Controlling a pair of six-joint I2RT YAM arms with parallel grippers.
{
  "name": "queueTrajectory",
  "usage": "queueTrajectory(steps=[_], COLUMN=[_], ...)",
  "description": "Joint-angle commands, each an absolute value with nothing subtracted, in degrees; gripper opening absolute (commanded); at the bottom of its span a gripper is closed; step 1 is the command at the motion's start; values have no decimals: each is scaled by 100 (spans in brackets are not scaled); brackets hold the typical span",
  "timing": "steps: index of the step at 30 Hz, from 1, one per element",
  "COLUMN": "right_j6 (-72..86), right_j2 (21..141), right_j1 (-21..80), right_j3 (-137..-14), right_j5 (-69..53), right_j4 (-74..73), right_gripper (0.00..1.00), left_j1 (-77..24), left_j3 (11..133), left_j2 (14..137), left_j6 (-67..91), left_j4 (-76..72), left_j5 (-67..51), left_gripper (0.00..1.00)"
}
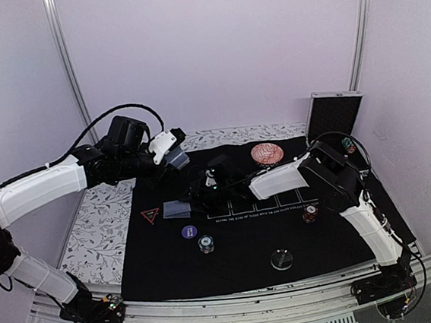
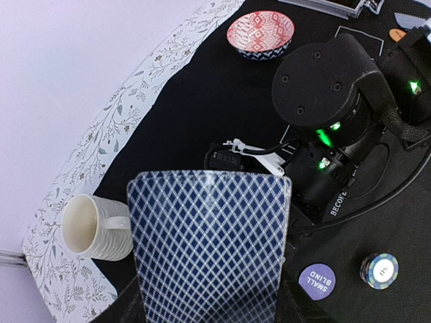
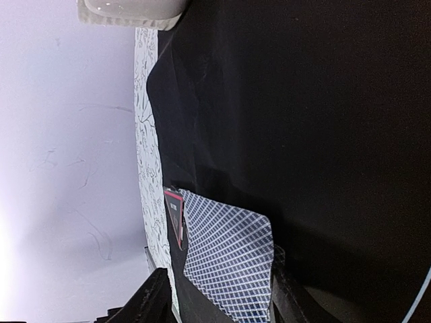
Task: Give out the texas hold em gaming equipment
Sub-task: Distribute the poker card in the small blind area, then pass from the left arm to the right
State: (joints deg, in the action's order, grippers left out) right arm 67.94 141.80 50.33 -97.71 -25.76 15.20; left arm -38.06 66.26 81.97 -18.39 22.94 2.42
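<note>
Closest of all is the pack of cards, filling the bottom middle of the left wrist view with its blue criss-cross back. The left gripper pinches this pack and holds it up off the table, but its fingers are almost all hidden behind the cards. Left of the pack, the cream mug stands where the black mat meets the flowery cloth. The red bowl sits at the top. At lower right lie the purple disc and a striped chip stack. In the right wrist view the right gripper has its fingers spread apart, cut off by the bottom edge. A flat card lies on the mat between them; I cannot tell if it is one card or two. The red-edged triangle shows only as a thin sliver just left of that card. The clear disc lies alone at the lower right of the top view.
</note>
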Motion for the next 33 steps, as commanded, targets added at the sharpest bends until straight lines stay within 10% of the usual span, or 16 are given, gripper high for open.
queueTrajectory(steps=[1, 13, 20, 33], right_j6=[6490, 6363, 5945, 5239], right_j2=[13965, 13812, 13518, 11925], right_j1=[5116, 5140, 5138, 4570], right_j3=[-10060, -10091, -10064, -8692], right_j5=[-2342, -2037, -1855, -1730], right_j4=[857, 486, 300, 371], right_gripper=[55, 68, 92, 98], left_j1=[-3695, -3665, -3656, -3621], left_j3=[6723, 6732, 6732, 6681], left_j2=[8007, 7967, 7949, 7813], left_j6=[-1839, -1829, -1829, -1951], left_j4=[2136, 2154, 2153, 2145], left_j5=[249, 198, 176, -21], left_gripper=[50, 50, 50, 50])
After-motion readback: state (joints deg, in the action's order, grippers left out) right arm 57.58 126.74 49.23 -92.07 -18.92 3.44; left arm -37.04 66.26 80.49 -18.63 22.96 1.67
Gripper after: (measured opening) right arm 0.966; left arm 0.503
